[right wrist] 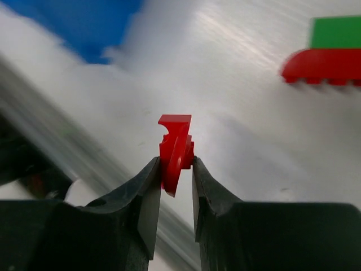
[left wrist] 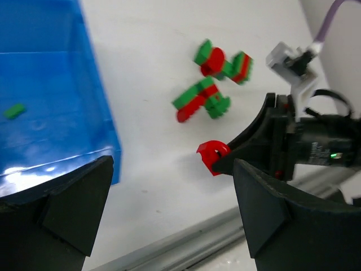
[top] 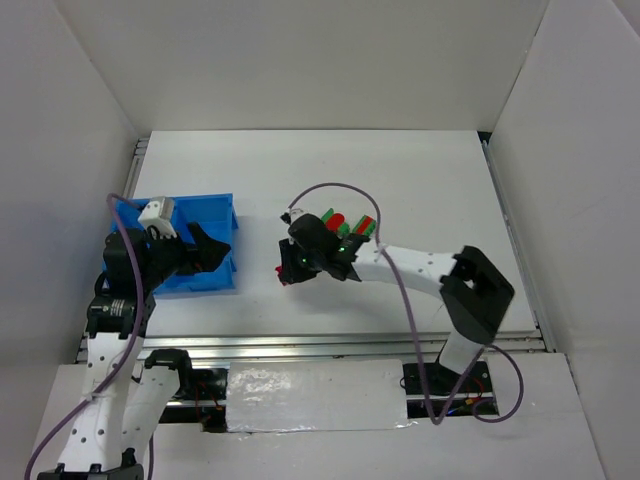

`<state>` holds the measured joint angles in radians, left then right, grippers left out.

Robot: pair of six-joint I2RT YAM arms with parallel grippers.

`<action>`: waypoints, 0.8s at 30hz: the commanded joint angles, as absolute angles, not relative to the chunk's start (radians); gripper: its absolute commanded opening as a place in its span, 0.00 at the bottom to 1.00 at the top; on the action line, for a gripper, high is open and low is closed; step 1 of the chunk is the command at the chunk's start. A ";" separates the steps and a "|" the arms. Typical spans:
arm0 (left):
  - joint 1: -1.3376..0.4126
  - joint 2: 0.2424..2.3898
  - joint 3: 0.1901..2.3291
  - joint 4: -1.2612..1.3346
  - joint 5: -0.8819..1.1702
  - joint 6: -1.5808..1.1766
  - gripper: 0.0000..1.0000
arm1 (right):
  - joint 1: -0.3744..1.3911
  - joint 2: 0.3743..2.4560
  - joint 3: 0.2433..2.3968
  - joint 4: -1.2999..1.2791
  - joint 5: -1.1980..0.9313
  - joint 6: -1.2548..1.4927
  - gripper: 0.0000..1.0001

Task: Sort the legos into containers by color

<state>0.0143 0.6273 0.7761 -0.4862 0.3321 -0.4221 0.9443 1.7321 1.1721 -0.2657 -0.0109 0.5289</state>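
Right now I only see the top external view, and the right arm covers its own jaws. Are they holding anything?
Observer: Yes. The right wrist view shows the right gripper with its jaws shut on a small red curved plastic brick, pinched edge-on.
Operator: Anything in the blue plastic bin?
Observer: The left wrist view shows one small green plastic brick lying on its floor.
Operator: And the left jaws?
Observer: The left gripper has its jaws wide open, nothing between them.
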 commanded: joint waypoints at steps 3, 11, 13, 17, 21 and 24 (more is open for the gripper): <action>0.008 0.673 0.755 -0.246 0.874 -0.546 1.00 | 0.919 1.482 1.068 0.015 -0.443 0.472 0.16; 0.008 0.526 0.650 0.138 1.112 -0.773 0.99 | 0.857 1.355 0.962 0.343 -0.834 0.629 0.17; -0.018 0.522 0.656 0.143 1.112 -0.782 1.00 | 0.857 1.342 0.960 0.379 -0.851 0.637 0.18; -0.020 0.528 0.669 0.112 1.109 -0.767 1.00 | 0.857 1.318 0.928 0.463 -0.857 0.661 0.19; -0.023 0.543 0.672 0.061 1.101 -0.736 0.98 | 0.859 1.315 0.931 0.492 -0.859 0.673 0.19; -0.025 0.551 0.672 0.034 1.095 -0.712 0.96 | 0.859 1.321 0.936 0.518 -0.867 0.689 0.19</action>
